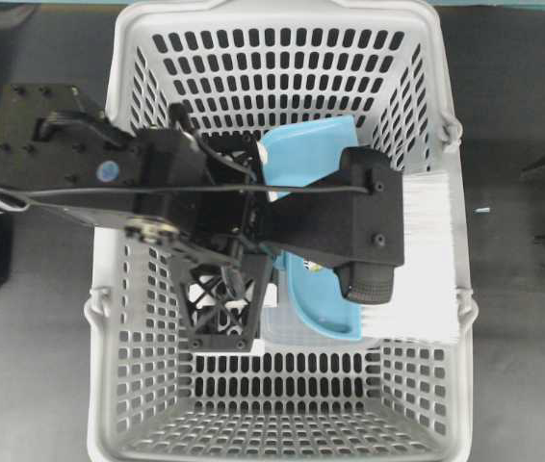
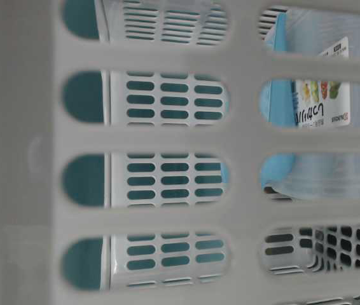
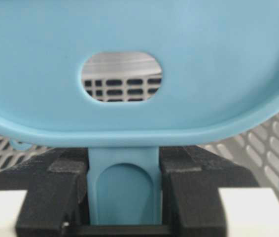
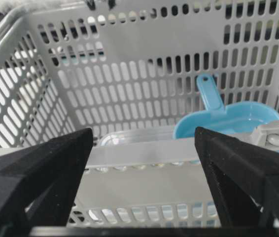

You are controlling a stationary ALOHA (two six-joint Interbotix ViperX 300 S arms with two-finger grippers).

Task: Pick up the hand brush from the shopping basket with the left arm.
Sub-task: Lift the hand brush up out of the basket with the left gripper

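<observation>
Black left gripper (image 3: 123, 197) clamps the light-blue plastic hand brush's (image 3: 129, 74) thin handle above the large grey slotted shopping basket (image 1: 138, 385). Its wide white bristles may snag the basket rim, twisting it loose.

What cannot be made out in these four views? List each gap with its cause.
- Overhead: the left arm covers the handle of the hand brush; only its white bristles and parts of its blue head show.
- Table-level: the blurred wall of the shopping basket blocks most of the contents.
- Left wrist: the brush's blue head hides its bristles.
- Right wrist: the basket's rim hides the near edge of the dustpan.
</observation>
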